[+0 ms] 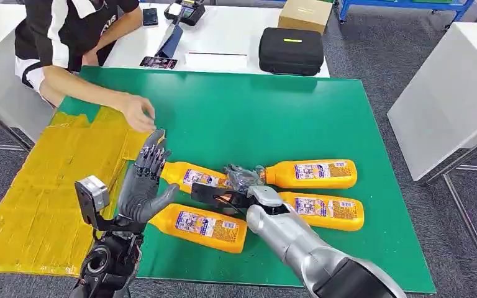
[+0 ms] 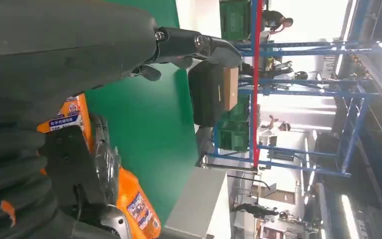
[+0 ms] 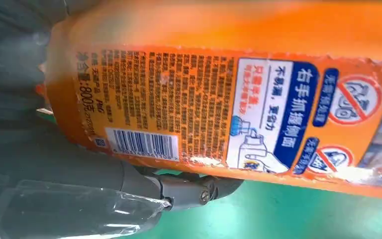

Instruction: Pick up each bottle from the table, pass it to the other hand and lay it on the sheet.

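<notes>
Right hand (image 1: 243,178) grips orange plastic labelled bottle (image 1: 194,177); left hand (image 1: 144,183), at its nine o'clock, spread, holding nothing. Close left fingers fully before right releases.

Four orange bottles with printed labels lie on their sides on the green mat. Bottle A (image 1: 194,176) lies nearest the sheet (image 1: 49,186), a flat yellow sheet just beside the mat's left edge. Bottle B (image 1: 202,226) lies nearest the robot. Bottles C (image 1: 313,174) and D (image 1: 326,211) lie further right, close together.
</notes>
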`<action>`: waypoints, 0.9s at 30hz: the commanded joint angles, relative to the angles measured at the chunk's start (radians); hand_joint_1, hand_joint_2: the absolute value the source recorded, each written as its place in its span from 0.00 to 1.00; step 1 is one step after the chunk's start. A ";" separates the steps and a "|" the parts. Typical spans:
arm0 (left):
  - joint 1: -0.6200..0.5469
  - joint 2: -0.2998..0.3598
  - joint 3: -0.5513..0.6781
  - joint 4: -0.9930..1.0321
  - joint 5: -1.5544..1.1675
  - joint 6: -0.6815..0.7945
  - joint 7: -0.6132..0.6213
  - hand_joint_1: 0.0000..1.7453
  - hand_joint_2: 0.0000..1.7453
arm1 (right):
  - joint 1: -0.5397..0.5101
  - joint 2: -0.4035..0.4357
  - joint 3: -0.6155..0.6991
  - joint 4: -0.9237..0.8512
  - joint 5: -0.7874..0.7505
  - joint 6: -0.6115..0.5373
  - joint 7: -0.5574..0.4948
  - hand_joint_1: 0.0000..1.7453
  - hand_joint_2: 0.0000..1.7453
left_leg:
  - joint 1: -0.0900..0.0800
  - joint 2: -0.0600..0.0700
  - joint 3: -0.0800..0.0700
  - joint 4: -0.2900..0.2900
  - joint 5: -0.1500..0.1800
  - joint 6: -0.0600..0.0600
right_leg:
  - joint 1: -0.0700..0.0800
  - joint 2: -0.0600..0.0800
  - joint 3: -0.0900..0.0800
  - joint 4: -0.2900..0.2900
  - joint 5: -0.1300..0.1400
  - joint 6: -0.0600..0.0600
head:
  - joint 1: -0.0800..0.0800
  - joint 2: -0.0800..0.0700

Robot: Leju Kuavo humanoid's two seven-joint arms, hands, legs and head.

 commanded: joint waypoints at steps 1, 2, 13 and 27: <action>-0.032 0.019 -0.024 0.063 0.003 0.006 -0.003 0.00 1.00 | -0.004 -0.013 0.028 0.053 0.038 -0.009 0.014 0.00 1.00 | 0.001 -0.003 0.006 0.000 -0.003 0.001 | 0.001 -0.002 0.006 0.000 -0.003 -0.006 | 0.000 0.000; -0.032 0.019 -0.023 0.064 0.003 0.007 -0.004 0.00 1.00 | -0.002 -0.013 0.026 0.052 0.042 -0.015 0.015 0.00 1.00 | 0.000 -0.003 0.005 -0.001 -0.002 0.001 | 0.001 -0.002 0.005 0.000 -0.002 -0.005 | 0.000 0.000; -0.031 0.021 -0.023 0.068 0.002 0.007 -0.007 0.00 1.00 | 0.001 -0.015 0.028 0.051 0.057 -0.026 0.014 0.61 1.00 | 0.000 -0.002 0.004 -0.001 -0.001 0.000 | 0.001 -0.001 0.004 -0.001 -0.002 -0.004 | 0.000 0.000; -0.027 0.021 -0.023 0.064 0.002 0.006 -0.011 0.00 1.00 | 0.005 -0.015 0.028 0.049 0.066 -0.029 0.006 0.98 1.00 | 0.000 -0.002 0.003 -0.001 -0.001 0.000 | 0.001 -0.001 0.003 -0.001 -0.001 -0.003 | 0.000 0.000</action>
